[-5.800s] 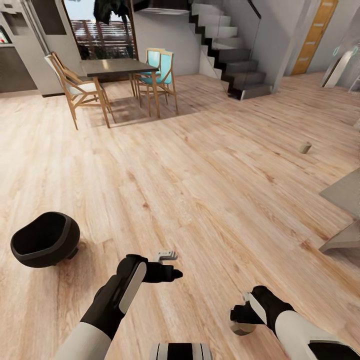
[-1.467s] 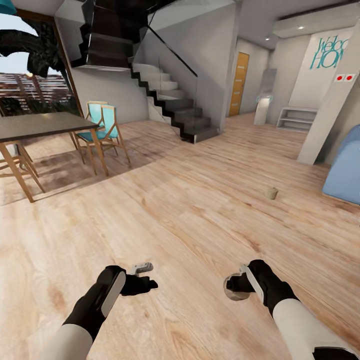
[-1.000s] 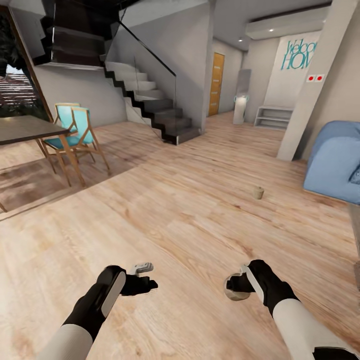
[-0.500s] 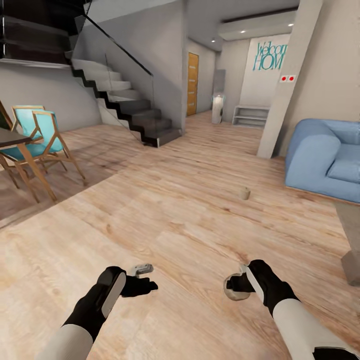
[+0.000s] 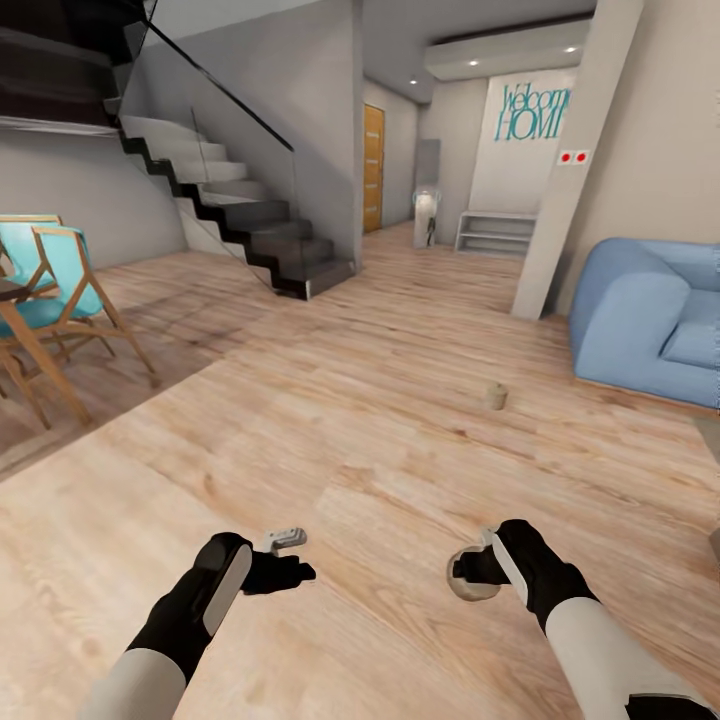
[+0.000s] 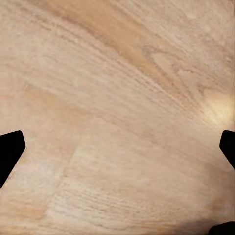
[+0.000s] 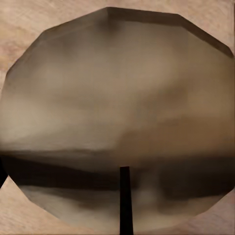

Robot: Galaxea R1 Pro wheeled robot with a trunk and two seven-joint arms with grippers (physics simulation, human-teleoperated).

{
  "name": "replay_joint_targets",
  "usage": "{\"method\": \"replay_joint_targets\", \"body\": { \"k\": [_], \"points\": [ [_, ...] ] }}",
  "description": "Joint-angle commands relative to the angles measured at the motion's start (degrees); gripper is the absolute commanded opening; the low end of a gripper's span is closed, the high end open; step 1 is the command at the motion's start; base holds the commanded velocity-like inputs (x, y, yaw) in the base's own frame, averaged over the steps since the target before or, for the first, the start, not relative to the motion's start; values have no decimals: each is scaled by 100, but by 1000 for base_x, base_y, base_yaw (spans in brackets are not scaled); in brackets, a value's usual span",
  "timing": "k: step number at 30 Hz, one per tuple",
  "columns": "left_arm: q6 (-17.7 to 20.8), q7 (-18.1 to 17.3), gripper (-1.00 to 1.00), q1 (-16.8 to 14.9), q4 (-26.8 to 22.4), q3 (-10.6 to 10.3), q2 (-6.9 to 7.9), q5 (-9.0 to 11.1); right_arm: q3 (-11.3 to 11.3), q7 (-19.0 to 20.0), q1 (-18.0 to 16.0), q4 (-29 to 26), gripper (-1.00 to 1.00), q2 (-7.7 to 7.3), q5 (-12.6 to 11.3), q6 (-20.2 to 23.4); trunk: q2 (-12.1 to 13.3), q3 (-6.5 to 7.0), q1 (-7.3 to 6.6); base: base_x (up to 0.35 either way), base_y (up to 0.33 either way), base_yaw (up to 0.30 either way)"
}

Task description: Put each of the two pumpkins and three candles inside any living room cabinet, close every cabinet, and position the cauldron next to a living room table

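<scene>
My right gripper (image 5: 468, 577) is held low over the wood floor, shut on a squat tan candle (image 5: 463, 589). In the right wrist view that candle (image 7: 117, 122) sits very close to the camera, its wick a dark line. A second small tan candle (image 5: 495, 397) stands on the floor ahead and to the right, well beyond both arms. My left gripper (image 5: 293, 557) hangs open with nothing in it. In the left wrist view its dark fingertips (image 6: 10, 152) stand wide apart over bare planks.
A blue sofa (image 5: 645, 320) is at the right, beside a pale pillar (image 5: 560, 190). A dark staircase (image 5: 240, 220) rises at the back left. Wooden chairs with teal seats (image 5: 55, 290) stand at the left edge. A hallway with an orange door (image 5: 373, 165) lies ahead.
The whole view has swung to the right: the dining chairs slid toward the left edge and the sofa came in. Both arms keep their pose, and the right gripper still holds the candle.
</scene>
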Motion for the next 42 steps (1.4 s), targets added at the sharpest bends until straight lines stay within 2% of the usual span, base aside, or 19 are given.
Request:
{"method": "replay_joint_targets", "body": {
  "k": [1, 42],
  "points": [
    [20, -7, 100, -2, -2, -1, 1, -5, -5, 6, -3, -8, -100, 0, -17, 27, -2, -3, 2, 311, 190, -238],
    [20, -7, 100, 0, 1, -1, -2, -5, -14, 8, -3, -8, -100, 0, -25, 18, -2, 234, 2, 309, 195, -253]
  ]
}}
